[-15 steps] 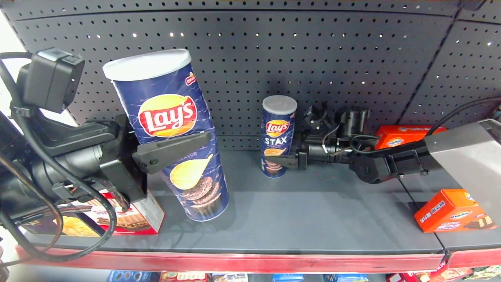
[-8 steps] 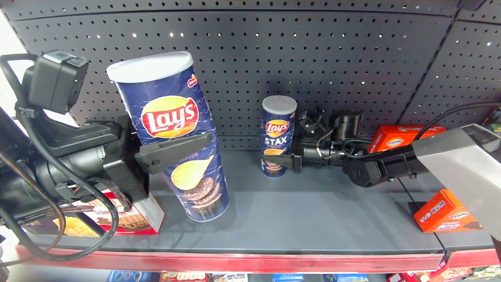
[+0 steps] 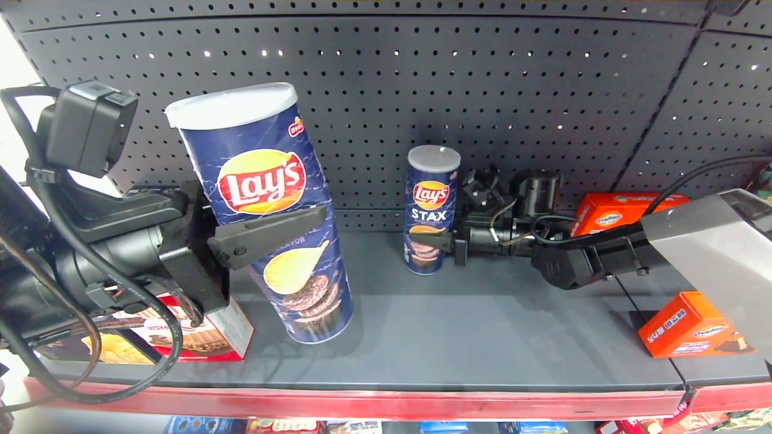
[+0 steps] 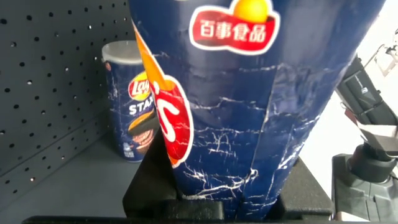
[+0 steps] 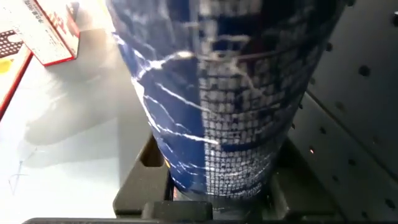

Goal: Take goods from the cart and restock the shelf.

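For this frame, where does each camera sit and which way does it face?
Head: high in front, looking forward and down at the shelf and pegboard; left gripper and right gripper show.
Left wrist: behind the left gripper, facing the large can it clamps; small can beyond.
Right wrist: behind the right gripper, facing the small can it clamps; red box beyond.
Shared: all three show the small can.
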Robot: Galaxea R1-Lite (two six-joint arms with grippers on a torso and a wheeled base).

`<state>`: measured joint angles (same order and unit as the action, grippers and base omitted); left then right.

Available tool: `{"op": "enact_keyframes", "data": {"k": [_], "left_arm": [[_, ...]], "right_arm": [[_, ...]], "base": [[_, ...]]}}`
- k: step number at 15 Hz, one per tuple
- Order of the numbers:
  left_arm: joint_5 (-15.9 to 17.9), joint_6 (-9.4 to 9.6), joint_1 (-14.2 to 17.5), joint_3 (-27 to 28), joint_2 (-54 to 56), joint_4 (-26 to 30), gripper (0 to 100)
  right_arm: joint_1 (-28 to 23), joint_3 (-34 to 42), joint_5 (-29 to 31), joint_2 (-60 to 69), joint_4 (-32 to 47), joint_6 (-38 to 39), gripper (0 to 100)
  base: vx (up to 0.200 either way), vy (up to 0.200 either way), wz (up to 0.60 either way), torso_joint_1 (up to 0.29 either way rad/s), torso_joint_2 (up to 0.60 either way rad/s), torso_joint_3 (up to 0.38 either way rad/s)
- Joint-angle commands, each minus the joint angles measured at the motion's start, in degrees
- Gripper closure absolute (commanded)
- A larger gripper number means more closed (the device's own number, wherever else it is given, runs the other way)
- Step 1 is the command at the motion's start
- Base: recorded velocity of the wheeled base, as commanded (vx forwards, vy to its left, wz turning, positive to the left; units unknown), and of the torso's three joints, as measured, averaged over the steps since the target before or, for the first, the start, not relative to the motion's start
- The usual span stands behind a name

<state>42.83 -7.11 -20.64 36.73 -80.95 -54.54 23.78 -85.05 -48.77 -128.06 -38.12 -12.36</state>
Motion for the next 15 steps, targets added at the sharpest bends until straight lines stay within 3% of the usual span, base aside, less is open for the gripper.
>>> {"op": "enact_keyframes", "data": {"k": [1,4,9,15], "left_arm": [[-0.02,0.08,-0.02,-1.05,0.26,-0.13,100],[-0.02,-0.01,-0.02,-1.93,0.44,-0.83,100],[-0.02,-0.01,0.60,-1.93,0.53,-0.83,100],[0.07,-0.01,0.60,-2.01,0.44,-0.83,100]], "right_arm": [[1.00,4.63,0.43,5.45,-0.46,-0.12,100],[2.85,12.37,1.75,11.34,-3.80,-0.12,100],[7.33,33.90,4.83,20.31,-15.41,-0.29,100],[8.03,44.27,4.92,20.31,-22.96,-0.29,100]], "base": [[0.000,0.000,0.00,0.000,0.00,0.000],[0.000,0.000,0.00,0.000,0.00,0.000],[0.000,0.000,0.00,0.000,0.00,0.000],[0.000,0.000,0.00,0.000,0.00,0.000]]}}
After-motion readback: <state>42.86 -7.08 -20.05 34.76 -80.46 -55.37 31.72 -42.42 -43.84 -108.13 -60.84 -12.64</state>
